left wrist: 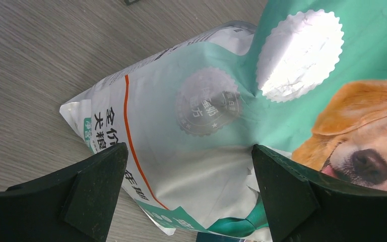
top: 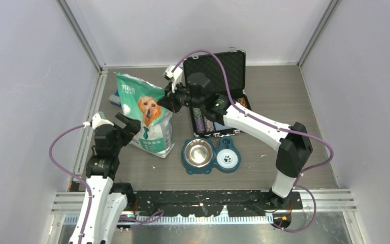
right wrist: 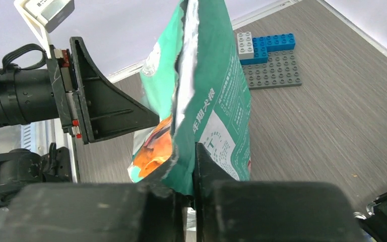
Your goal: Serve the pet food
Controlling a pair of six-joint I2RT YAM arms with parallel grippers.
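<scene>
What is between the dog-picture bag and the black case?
The right arm's fingers, pinching the bag by its side edge, fill that gap beside the case; the top view shows it.

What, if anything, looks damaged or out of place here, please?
The dog-food bag, pinched by the right gripper, has a raggedly torn, gaping edge, and its front is heavily creased.
</scene>
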